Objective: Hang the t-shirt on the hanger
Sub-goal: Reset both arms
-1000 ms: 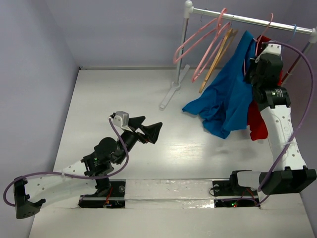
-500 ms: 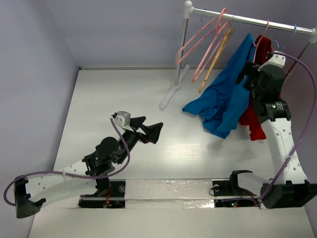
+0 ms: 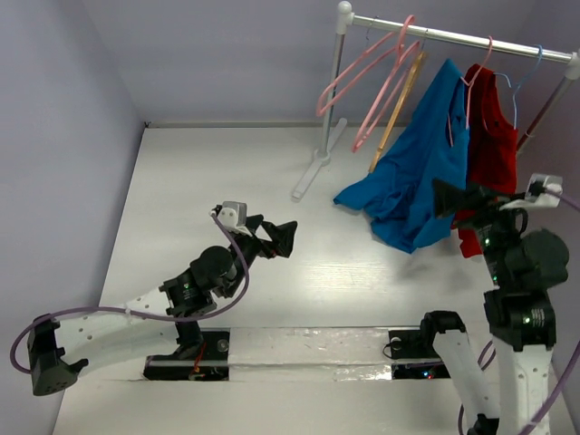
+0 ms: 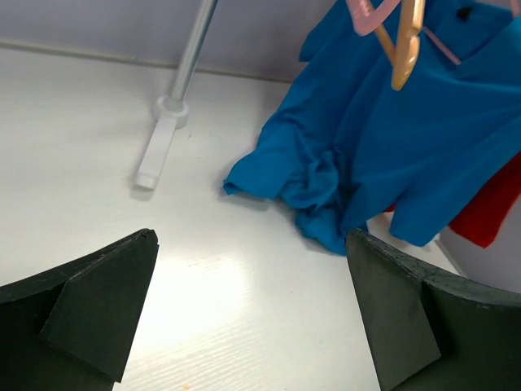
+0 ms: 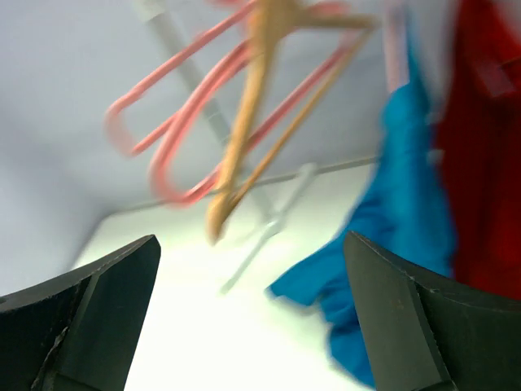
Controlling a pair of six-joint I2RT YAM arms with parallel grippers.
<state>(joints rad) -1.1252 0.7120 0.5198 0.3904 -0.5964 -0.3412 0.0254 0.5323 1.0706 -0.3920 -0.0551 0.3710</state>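
Observation:
The bright blue t-shirt (image 3: 426, 154) hangs from the rail on a pink hanger (image 3: 483, 56). Its lower part is bunched on the table (image 3: 227, 172). The left wrist view shows the t-shirt (image 4: 391, 138) ahead and to the right. It also appears, blurred, in the right wrist view (image 5: 407, 212). My right gripper (image 3: 460, 199) is open just in front of the shirt's lower right edge, holding nothing. My left gripper (image 3: 272, 234) hovers open over the middle of the table, well left of the shirt. Both wrist views show wide gaps between the fingers of the left gripper (image 4: 251, 236) and the right gripper (image 5: 251, 244).
A red garment (image 3: 494, 145) hangs right of the shirt, under a pale blue hanger hook (image 3: 536, 56). Two bare pink hangers (image 3: 367, 82) and a tan wooden hanger (image 3: 399, 109) hang at the rail's left end. The rack's pole (image 3: 333, 82) and foot (image 3: 313, 168) stand behind.
My right gripper has opened, let go near the hanger, and drawn back away from the rail. The t-shirt stays hanging. My left arm has shifted slightly.

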